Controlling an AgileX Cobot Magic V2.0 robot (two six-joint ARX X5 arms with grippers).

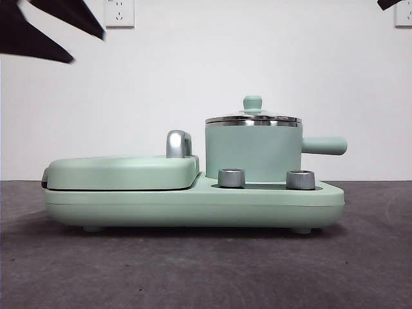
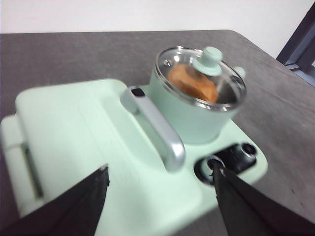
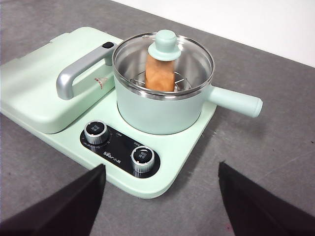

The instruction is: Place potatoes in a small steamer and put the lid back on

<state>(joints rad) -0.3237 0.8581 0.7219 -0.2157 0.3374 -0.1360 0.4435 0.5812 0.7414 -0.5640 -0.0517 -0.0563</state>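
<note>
The lid (image 3: 163, 61) sits flat on the small steamer (image 3: 158, 110), knob up, steel rim meeting steel rim all the way round as far as both wrist views show. Through the glass the potato (image 3: 160, 74) is inside the pot, resting on a wire rack, its long axis running across the pot roughly in line with neither handle. Judged from this, nothing is left to grasp.

Both arms are well clear. The left gripper (image 2: 160, 196) hangs above the flat grill plate (image 2: 64, 128), jaws spread wide and empty, with the steamer beyond them on the far side of the chrome handle (image 2: 155, 128). The right gripper (image 3: 160, 196) hovers over the table in front of the control knobs (image 3: 97, 132), jaws likewise wide apart and holding nothing — the pot lies straight ahead of them, its stubby side handle (image 3: 236, 101) pointing off to one side.

In the front view the pot wall hides the potato completely, and only dark arm tips show at the top corners. The left wrist picture is soft, so the lid's seating on its far edge cannot be confirmed there.
</note>
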